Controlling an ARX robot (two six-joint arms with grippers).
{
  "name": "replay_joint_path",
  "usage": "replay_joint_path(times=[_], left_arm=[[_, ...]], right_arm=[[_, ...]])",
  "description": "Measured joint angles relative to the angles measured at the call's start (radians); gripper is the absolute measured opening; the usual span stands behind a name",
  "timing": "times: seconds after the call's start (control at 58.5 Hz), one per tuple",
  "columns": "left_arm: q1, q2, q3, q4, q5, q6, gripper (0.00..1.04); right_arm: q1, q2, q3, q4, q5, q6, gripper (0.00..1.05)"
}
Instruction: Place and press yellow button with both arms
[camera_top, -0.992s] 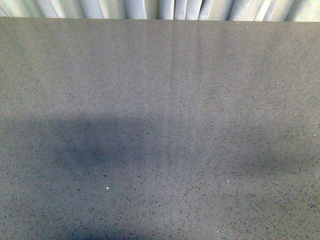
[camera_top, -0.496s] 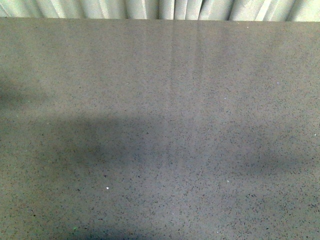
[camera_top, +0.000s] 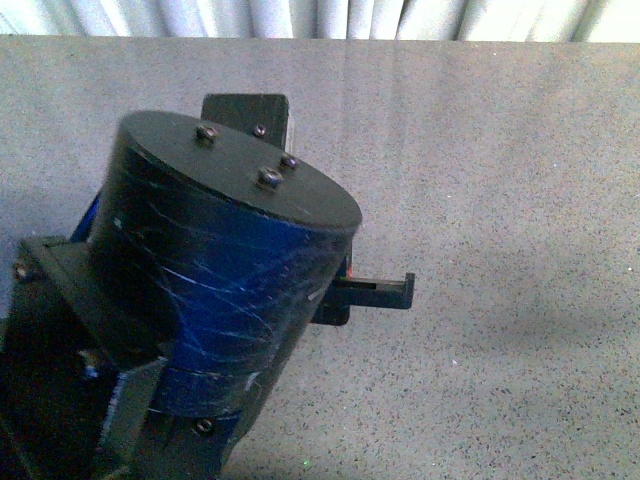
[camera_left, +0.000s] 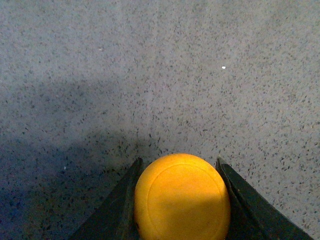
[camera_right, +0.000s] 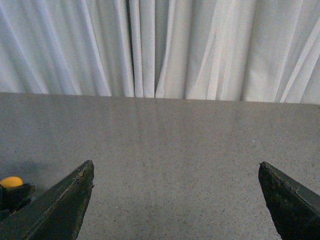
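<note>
In the left wrist view the yellow button (camera_left: 182, 197) shows its round orange-yellow cap, and my left gripper (camera_left: 179, 160) is shut on it, a black finger tight against each side. Its base is hidden. The left arm (camera_top: 200, 280), a bulky black and blue cylinder, fills the left of the front view, and one black finger (camera_top: 380, 291) pokes out to its right over the table. My right gripper (camera_right: 175, 167) hangs open above bare table, its fingers far apart. A sliver of the yellow button (camera_right: 11, 181) shows beside one right finger in the right wrist view. The front view does not show the right arm.
A grey speckled table (camera_top: 500, 200) spreads under both grippers. White curtains (camera_right: 175, 45) hang behind its far edge. A soft shadow lies on the table near the left gripper (camera_left: 50, 165).
The left arm has come into the front view from the lower left and now covers much of it. Earlier that view held only the table and moving shadows.
</note>
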Motion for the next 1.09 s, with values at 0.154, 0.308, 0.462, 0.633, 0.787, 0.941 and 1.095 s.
replay_joint_path(times=[0.154,0.308,0.462,0.633,0.787,0.941,1.095], left_arm=[[-0.012,0.022,0.016,0.013,-0.012,-0.013,0.34],[-0.014,0.026,0.015,0.016,-0.005,-0.016,0.53],[-0.014,-0.024,-0.008,0.011,0.005,-0.005,0.76],[0.044,-0.307,-0.085,-0.049,0.095,0.056,0.95],[0.177,-0.475,-0.253,0.215,-0.056,0.239,0.79],[0.469,-0.852,-0.500,0.194,0.158,0.380,0.49],[0.569,-1.044,-0.557,0.077,0.248,0.410,0.18]], right_arm=[[0.000,0.000,0.000,0.000,0.000,0.000,0.96],[0.000,0.000,0.000,0.000,0.000,0.000,0.96],[0.000,0.000,0.000,0.000,0.000,0.000,0.96],[0.000,0.000,0.000,0.000,0.000,0.000,0.96],[0.000,0.000,0.000,0.000,-0.001,0.000,0.96],[0.000,0.121,0.089,-0.209,0.055,0.079,0.96],[-0.041,0.666,0.313,-0.262,0.018,0.084,0.96]])
